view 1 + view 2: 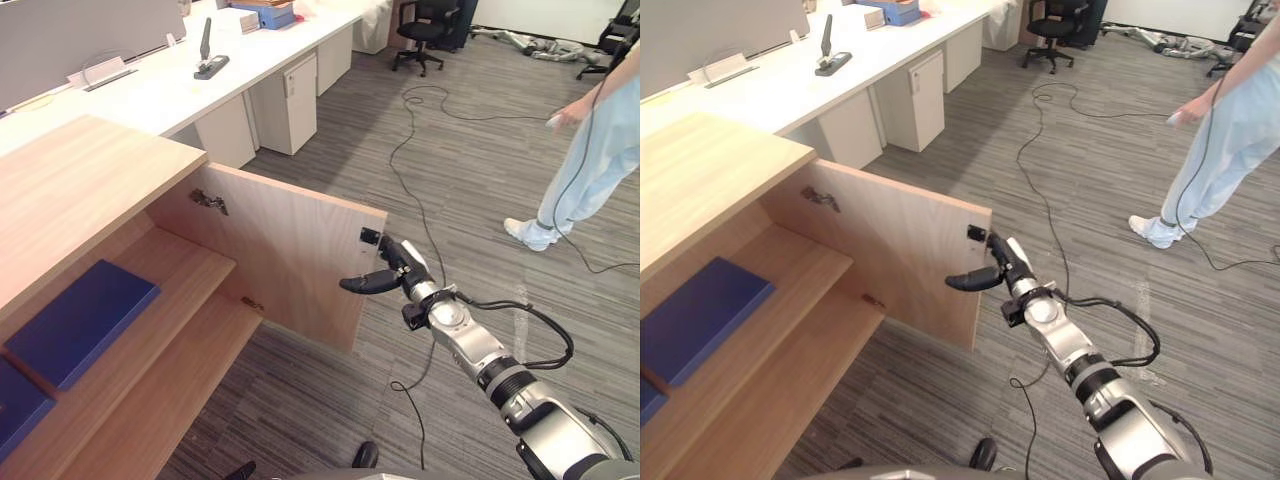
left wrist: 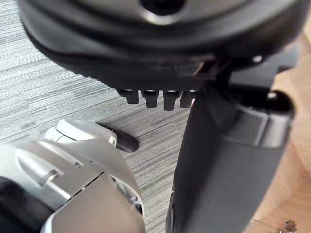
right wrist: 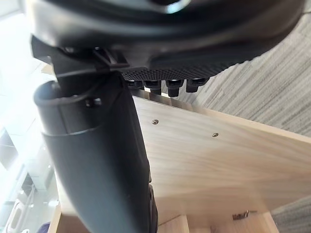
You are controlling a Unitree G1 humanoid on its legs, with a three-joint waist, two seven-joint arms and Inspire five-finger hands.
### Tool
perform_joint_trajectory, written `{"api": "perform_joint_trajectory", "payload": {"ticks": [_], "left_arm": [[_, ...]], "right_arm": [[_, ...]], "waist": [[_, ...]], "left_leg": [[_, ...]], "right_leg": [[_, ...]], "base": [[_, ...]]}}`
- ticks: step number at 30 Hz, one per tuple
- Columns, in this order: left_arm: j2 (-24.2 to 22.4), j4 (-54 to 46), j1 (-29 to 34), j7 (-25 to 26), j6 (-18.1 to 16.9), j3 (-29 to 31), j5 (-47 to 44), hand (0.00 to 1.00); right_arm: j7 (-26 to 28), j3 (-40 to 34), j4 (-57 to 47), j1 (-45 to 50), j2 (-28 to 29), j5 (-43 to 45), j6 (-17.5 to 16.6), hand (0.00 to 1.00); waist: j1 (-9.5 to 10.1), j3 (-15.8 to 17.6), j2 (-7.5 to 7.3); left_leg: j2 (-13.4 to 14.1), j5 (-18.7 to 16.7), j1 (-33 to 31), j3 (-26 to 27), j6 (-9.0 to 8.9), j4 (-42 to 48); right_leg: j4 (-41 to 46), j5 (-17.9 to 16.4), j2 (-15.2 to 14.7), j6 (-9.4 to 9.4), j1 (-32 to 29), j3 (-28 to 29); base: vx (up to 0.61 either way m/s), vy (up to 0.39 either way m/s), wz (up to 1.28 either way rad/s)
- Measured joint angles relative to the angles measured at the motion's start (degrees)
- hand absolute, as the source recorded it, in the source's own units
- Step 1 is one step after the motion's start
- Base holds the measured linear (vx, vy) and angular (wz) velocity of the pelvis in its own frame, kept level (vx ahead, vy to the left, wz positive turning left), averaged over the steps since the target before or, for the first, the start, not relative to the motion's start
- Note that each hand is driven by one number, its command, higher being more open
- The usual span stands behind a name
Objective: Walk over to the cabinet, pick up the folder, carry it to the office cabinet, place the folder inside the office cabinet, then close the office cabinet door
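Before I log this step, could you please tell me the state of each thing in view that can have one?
cabinet door: open, swung wide.
blue folder: lying flat on a shelf inside.
right hand: open, fingers at the door's free edge.
left hand: hangs over the carpet.
desk drawer unit: shut.

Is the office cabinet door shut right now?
No, the cabinet door stands swung wide open, with the right robot hand at its free edge.
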Motion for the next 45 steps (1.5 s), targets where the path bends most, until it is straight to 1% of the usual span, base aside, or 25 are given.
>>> {"api": "perform_joint_trajectory", "payload": {"ticks": [3,6,7,8,9,10,12,13,16,17,23,24,27,33,35,36,37,38,39,40,41,42,43,44,45], "left_arm": [[0.04,0.94,-0.01,0.57,0.01,0.07,0.84,1.00],[0.46,0.98,-0.29,0.78,-0.04,0.05,1.70,1.00],[0.61,1.09,-0.41,0.93,-0.04,0.05,1.72,1.00],[0.64,1.10,-0.44,1.05,-0.05,0.05,1.72,1.00],[0.29,1.15,-0.09,1.19,-0.07,-0.05,1.73,1.00],[0.74,1.19,-0.35,1.11,-0.33,0.25,1.81,1.00],[1.12,1.83,-0.52,1.22,-0.32,0.71,1.81,1.00],[1.15,1.81,-0.48,1.27,-0.33,0.77,1.80,1.00],[1.14,1.69,-0.20,1.03,-0.34,2.05,1.79,1.00],[1.29,1.59,0.60,0.94,-0.41,2.50,1.59,1.00],[1.55,1.48,1.57,-0.08,-0.84,4.42,1.57,1.00],[1.65,1.41,1.68,-0.25,-0.85,4.42,1.57,1.00],[1.88,1.06,1.81,-0.62,-0.86,4.35,1.58,1.00],[1.85,1.03,1.86,-0.73,-0.85,3.77,1.54,1.00],[1.76,0.74,1.81,-0.75,-0.85,2.75,1.49,1.00],[1.63,0.39,1.72,-0.86,-0.88,1.05,1.29,1.00],[1.33,0.20,1.32,-0.93,-0.92,-0.76,1.10,1.00],[0.86,-0.70,1.05,-1.11,-0.99,-2.88,0.85,1.00],[0.72,-0.98,1.06,-1.24,-1.25,-3.75,0.80,1.00],[0.66,-1.71,1.07,-1.18,-1.61,-5.55,0.75,1.00],[0.54,-2.26,0.98,-0.96,-2.22,-8.06,0.91,1.00],[0.77,-3.04,0.74,-0.74,-2.49,-9.34,0.94,1.00],[1.33,-3.97,0.39,-0.07,-2.43,-10.55,2.14,1.00],[2.54,-4.89,0.45,1.07,-2.41,-14.12,6.21,1.00],[3.05,-5.38,0.38,1.13,-2.39,-15.44,7.50,1.00]], "right_arm": [[0.83,4.40,-2.59,1.01,-0.13,0.25,-0.06,1.00],[3.11,9.60,-6.56,1.65,-2.25,-0.33,-0.14,1.00],[5.33,11.97,-8.56,1.64,-3.65,-0.56,-0.26,1.00],[6.47,13.21,-9.67,1.63,-4.25,-0.73,-0.30,1.00],[9.05,16.04,-11.87,1.44,-5.02,-1.92,-0.43,1.00],[11.21,18.31,-13.27,1.05,-5.18,-3.14,-1.44,1.00],[14.37,21.07,-13.76,1.02,-4.65,-3.88,-2.30,1.00],[16.52,22.60,-15.22,1.02,-4.45,-4.95,-2.44,1.00],[22.08,26.40,-19.11,0.92,-3.87,-5.66,-4.02,1.00],[23.50,27.42,-20.71,0.90,-3.43,-7.00,-4.44,1.00],[26.58,27.82,-25.92,0.80,-8.37,-7.43,-4.60,1.00],[26.75,27.81,-26.38,0.80,-8.99,-7.68,-4.60,1.00],[27.62,27.79,-27.84,0.82,-11.34,-9.38,-4.60,1.00],[27.84,26.76,-27.62,1.40,-11.07,-9.88,-4.64,1.00],[27.85,25.89,-26.14,2.60,-10.51,-11.97,-4.87,1.00],[27.82,24.34,-23.41,4.15,-9.59,-13.29,-5.23,1.00],[27.72,22.59,-19.61,5.65,-8.60,-14.90,-5.26,1.00],[27.29,19.57,-15.27,8.40,-7.42,-19.13,-5.32,1.00],[27.16,17.49,-12.87,10.16,-6.99,-20.68,-5.32,1.00],[25.95,14.04,-9.08,13.42,-5.81,-23.50,-5.06,1.00],[24.12,8.58,-5.86,18.10,-4.27,-27.97,-4.28,1.00],[23.45,5.53,-4.22,20.07,-3.18,-29.72,-4.18,1.00],[22.56,1.10,-1.51,22.67,-1.10,-31.65,-4.12,1.00],[19.29,-7.50,4.38,25.87,3.54,-34.53,-4.00,1.00],[17.73,-11.11,7.82,26.30,5.64,-34.91,-3.82,1.00]], "waist": [[-1.07,-0.71,-1.03],[-1.07,-1.15,-1.60],[-1.02,-1.27,-1.77],[-0.90,-1.42,-1.85],[-0.51,-2.80,-0.54],[-0.29,-3.08,-1.15],[0.47,-4.01,-1.12],[0.94,-4.20,-1.28],[2.37,-4.48,-2.83],[2.21,-4.70,-3.53],[2.12,-5.37,-4.75],[2.03,-5.35,-4.72],[1.75,-5.17,-4.54],[1.96,-5.07,-4.39],[2.20,-4.84,-4.09],[2.43,-4.38,-3.80],[2.22,-3.60,-3.62],[2.20,-2.65,-2.78],[2.22,-2.27,-2.26],[2.08,-2.02,-1.95],[1.63,-1.69,-1.33],[1.35,-1.22,-1.40],[0.76,-1.10,-1.49],[-2.00,-0.98,-1.97],[-2.82,-0.94,-2.64]], "left_leg": [[0.70,-0.01,-0.45,0.63,0.02,1.09],[1.88,-0.39,-0.71,1.02,-0.17,1.86],[2.18,-1.05,-0.92,1.14,0.89,2.23],[2.34,-1.34,-1.15,1.14,1.20,2.44],[4.11,-2.51,-3.23,0.32,2.47,2.91],[3.68,-2.51,-4.44,-0.18,1.04,4.35],[3.60,-2.42,-4.60,-2.65,1.06,4.16],[2.93,-2.28,-4.89,-3.57,1.31,3.87],[-1.75,-2.19,-5.68,-4.61,1.56,3.53],[-1.98,-2.18,-5.73,-4.61,1.54,3.17],[-2.28,-2.22,-5.92,-4.80,1.54,3.36],[-2.30,-2.22,-5.97,-4.80,1.56,3.35],[-2.12,-2.14,-5.78,-4.91,1.51,3.16],[-2.55,-2.08,-5.50,-5.58,1.43,2.96],[-2.73,-2.09,-5.38,-6.16,1.44,3.11],[-3.25,-2.15,-5.36,-6.71,1.54,3.57],[-4.28,-2.15,-5.21,-7.72,1.64,4.13],[-5.72,-2.08,-5.35,-9.62,1.85,4.57],[-6.34,-2.24,-5.48,-11.35,2.03,4.75],[-7.18,-2.79,-5.64,-14.59,2.95,5.04],[-8.69,-2.53,-6.75,-19.65,3.83,5.37],[-9.45,-2.24,-7.35,-22.24,4.25,5.72],[-10.50,-1.84,-8.85,-26.32,4.10,5.97],[-13.37,-0.91,-12.24,-34.79,3.84,6.46],[-15.03,-0.72,-13.48,-37.93,3.70,6.44]], "right_leg": [[-0.01,-0.16,0.63,-0.23,-0.19,0.33],[-0.04,-0.21,1.85,-0.25,-0.52,0.91],[-0.08,-0.29,2.20,-0.15,-0.63,1.07],[-0.23,-0.51,2.40,0.24,-0.78,1.24],[2.50,-1.60,3.27,0.88,-3.16,2.18],[12.86,-6.04,2.05,-3.27,-7.72,8.68],[10.80,-6.35,2.55,-2.84,-6.27,6.69],[7.99,-5.76,2.77,-2.00,-5.07,5.95],[3.57,-5.21,2.67,-1.18,-3.50,5.06],[3.16,-5.18,2.70,-1.15,-3.41,4.75],[2.56,-5.13,2.69,-1.05,-3.11,4.26],[2.28,-5.17,2.76,-0.76,-3.05,4.28],[1.39,-4.95,3.11,1.58,-2.33,4.35],[0.45,-3.36,2.80,2.09,-1.53,3.68],[2.32,-3.51,2.03,1.81,-1.81,2.34],[6.86,-5.52,0.37,-0.16,-3.32,1.29],[13.44,-9.00,-2.44,-0.36,-4.79,-0.44],[21.67,-13.12,-6.32,1.60,-6.13,-2.16],[26.62,-13.40,-8.00,1.26,-7.44,-1.26],[33.39,-13.75,-10.10,0.71,-9.43,3.22],[39.19,-13.69,-9.99,0.68,-11.87,13.07],[41.30,-14.71,-9.24,0.95,-13.47,19.04],[41.50,-17.32,-6.05,1.85,-14.04,30.04],[36.29,-20.91,-1.91,6.77,-10.94,47.20],[32.95,-21.86,-2.08,8.34,-9.13,51.42]], "base": [[-0.02,-0.036,-0.10],[-0.04,-0.040,-0.13],[-0.06,-0.037,-0.10],[-0.07,-0.044,-0.14],[-0.05,-0.020,-0.04],[-0.04,-0.041,0.08],[0.01,-0.078,0.30],[0.02,-0.123,0.35],[0.03,-0.081,0.27],[0.04,-0.056,0.10],[0.05,-0.037,-0.02],[0.06,-0.005,-0.15],[0.05,0.004,-0.06],[0.08,0.007,0.08],[0.12,0.036,0.22],[0.08,0.091,0.45],[0.08,0.130,0.87],[0.06,0.097,0.99],[0.04,0.058,1.24],[0.06,0.010,1.64],[0.06,-0.005,1.85],[0.05,-0.030,1.95],[0.02,-0.127,2.69],[0.01,-0.164,2.86],[-0.01,-0.257,3.15]]}}
